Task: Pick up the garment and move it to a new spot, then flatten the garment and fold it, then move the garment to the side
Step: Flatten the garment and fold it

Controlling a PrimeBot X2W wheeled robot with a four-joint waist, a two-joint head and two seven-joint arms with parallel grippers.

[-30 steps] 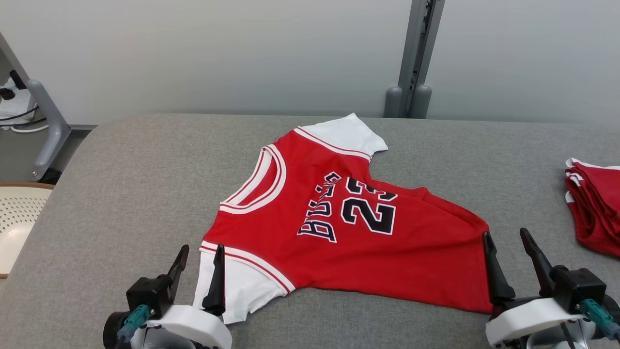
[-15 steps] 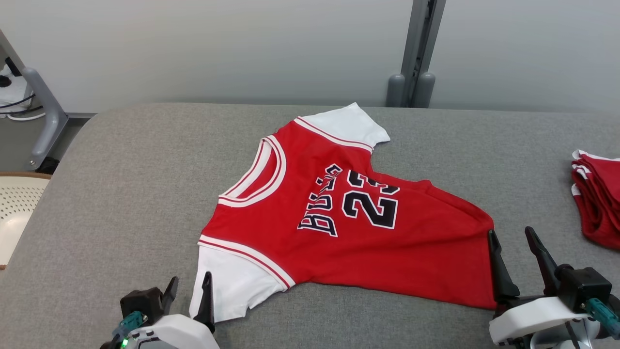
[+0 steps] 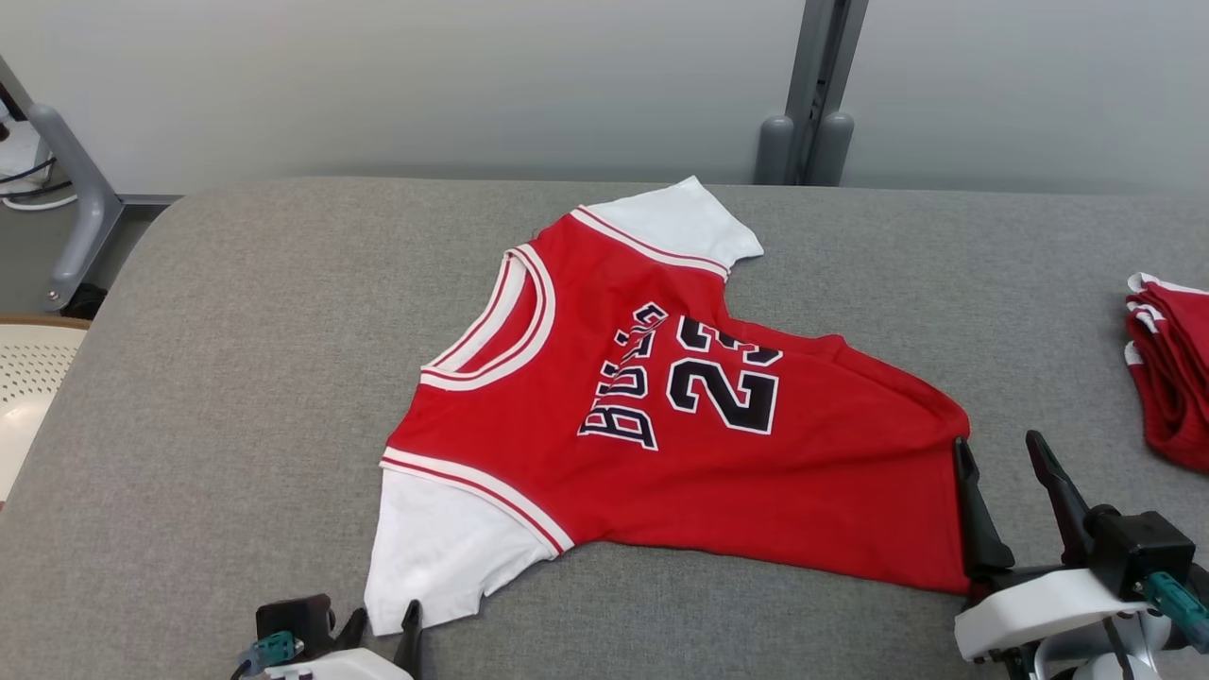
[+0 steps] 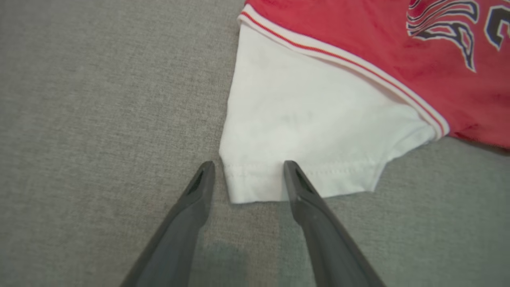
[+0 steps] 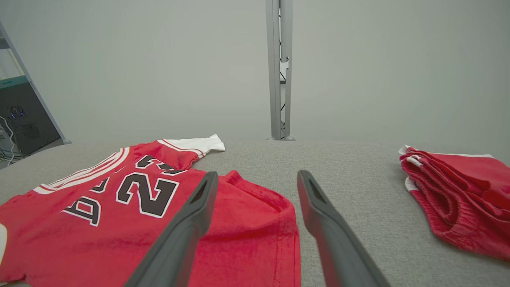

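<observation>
The left tool [image 4: 249, 164] is spread open and empty. Its fingers sit either side of the hem corner of the white sleeve [image 4: 303, 119], near the front edge of the bench [image 3: 236, 378]. The right tool [image 3: 997, 440], likewise open and empty, hovers above the bench at the bottom hem of the one red shirt [image 3: 661, 425], which lies mid-bench. One pile of red clothes [image 3: 1171, 387] lies at the right edge, well apart. One grey post [image 3: 812, 85] stands behind the far edge.
</observation>
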